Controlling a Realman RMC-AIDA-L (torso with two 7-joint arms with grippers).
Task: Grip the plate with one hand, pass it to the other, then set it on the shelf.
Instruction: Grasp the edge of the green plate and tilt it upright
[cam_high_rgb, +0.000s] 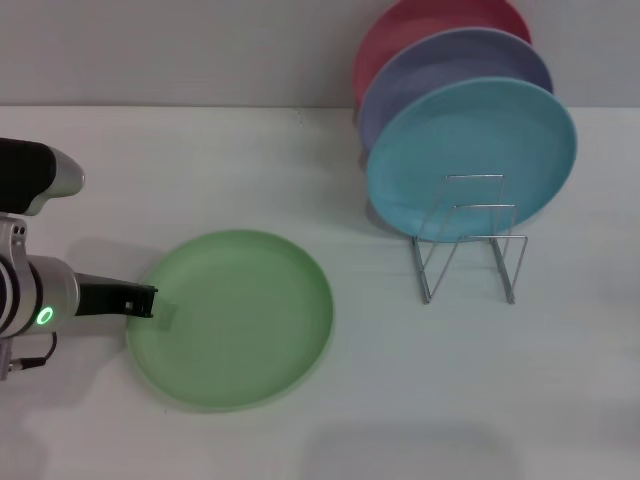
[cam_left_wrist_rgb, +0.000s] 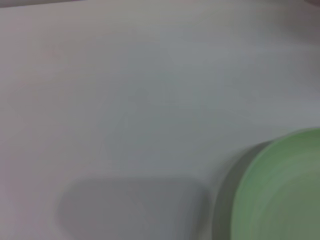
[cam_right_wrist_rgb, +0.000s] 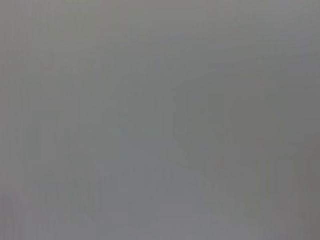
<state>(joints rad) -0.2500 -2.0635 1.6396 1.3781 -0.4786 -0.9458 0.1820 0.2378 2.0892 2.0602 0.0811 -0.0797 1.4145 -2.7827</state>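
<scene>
The light green plate lies flat on the white table, in front and left of centre. My left gripper reaches in from the left and sits at the plate's left rim, its tip just over the edge. The left wrist view shows a part of the plate's rim and bare table. The shelf, a thin silver wire rack, stands at the right with its front slots bare. My right gripper shows in no view; the right wrist view is a plain grey.
A sky-blue plate, a lavender plate and a pink plate stand upright in the rack's rear slots. The white table lies open between the green plate and the rack.
</scene>
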